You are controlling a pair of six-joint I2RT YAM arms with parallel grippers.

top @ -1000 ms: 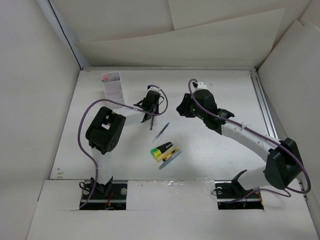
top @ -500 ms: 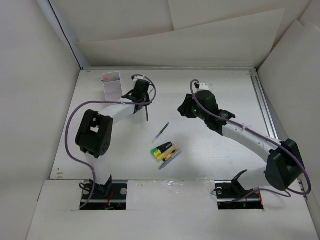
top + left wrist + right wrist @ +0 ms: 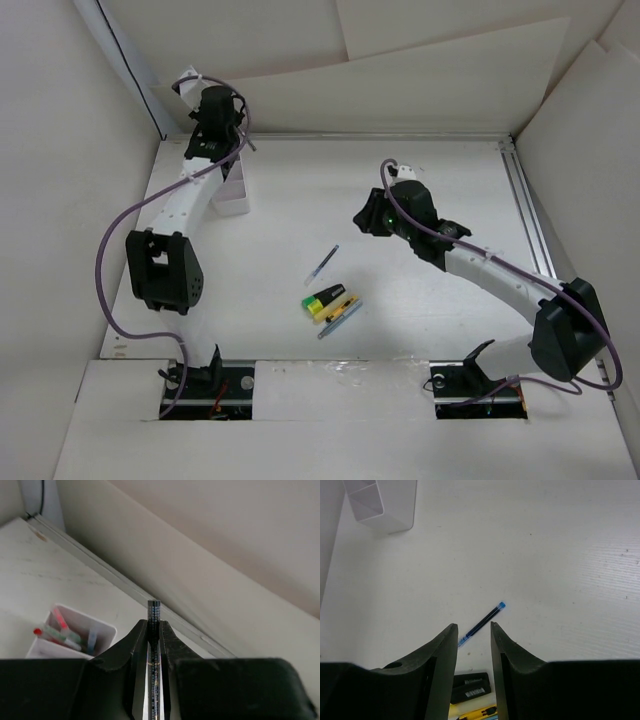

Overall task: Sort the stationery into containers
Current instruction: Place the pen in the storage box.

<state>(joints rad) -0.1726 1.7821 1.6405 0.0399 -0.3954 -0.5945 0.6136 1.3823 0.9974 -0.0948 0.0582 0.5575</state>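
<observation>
The left gripper (image 3: 154,626) is closed tightly on a thin pen (image 3: 154,611). The end of this pen stands out between the two fingers and points toward the back wall. In the top view the same gripper is at the far left corner of the table (image 3: 450,180), and its arm partly covers the white container (image 3: 234,198). In the left wrist view the container lies below and to the left of the held pen and does not touch it. Its open compartment holds sorted pens (image 3: 62,630) in red, teal and blue.

The right gripper (image 3: 473,626) has its fingers apart and holds nothing. A blue pen (image 3: 482,621) lies diagonally on the table just past the fingertips, in line with the gap between them. Closer to the arm bases, a yellow-green highlighter (image 3: 328,299) and a grey pen (image 3: 340,320) lie side by side, well apart from the container.
</observation>
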